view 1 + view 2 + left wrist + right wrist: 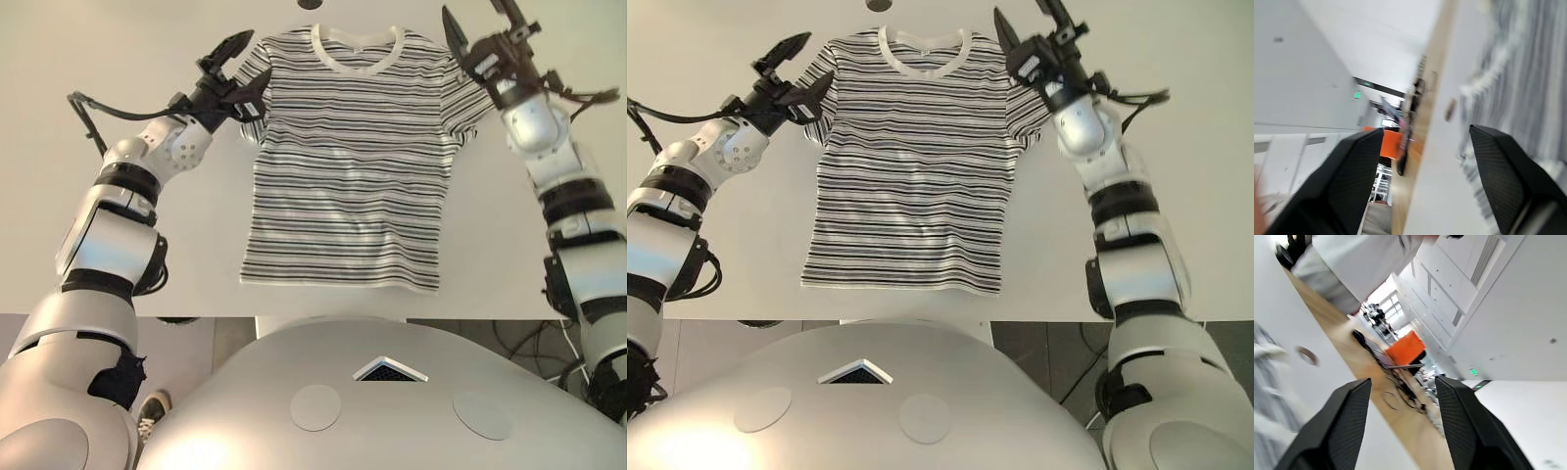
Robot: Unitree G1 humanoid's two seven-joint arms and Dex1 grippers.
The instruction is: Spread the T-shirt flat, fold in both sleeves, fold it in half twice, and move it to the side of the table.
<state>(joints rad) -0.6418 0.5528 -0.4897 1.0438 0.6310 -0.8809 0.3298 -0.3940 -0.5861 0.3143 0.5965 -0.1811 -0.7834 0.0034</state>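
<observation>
T-shirt (pixel 348 166) with dark and pale stripes and a white collar (pixel 358 51) lies face up in the middle of a white table (pixel 196 250), collar toward the far edge and hem (pixel 338 276) nearest the robot. It rests directly on the tabletop, not in a tray, bin or basket. The body of the shirt looks spread and mostly smooth, with both short sleeves angled outward, so spreading seems done and the sleeve folds appear to be next. The left gripper (pixel 238 73) sits at the left sleeve (pixel 257 67), its two fingers parted and holding nothing; one finger lies over the sleeve's edge, though whether it touches the cloth cannot be told. The right gripper (pixel 480 22) is raised just beyond the right sleeve (pixel 465 103), fingers also spread apart and empty. To fold well, each gripper should probably pinch its sleeve near the outer cuff, taking only the sleeve's layers and not the shirt body, then carry it inward across the chest and lay it down flat. Lifting low and slowly should keep the body from dragging or wrinkling. Folding both sleeves evenly would keep the later halving neat.
</observation>
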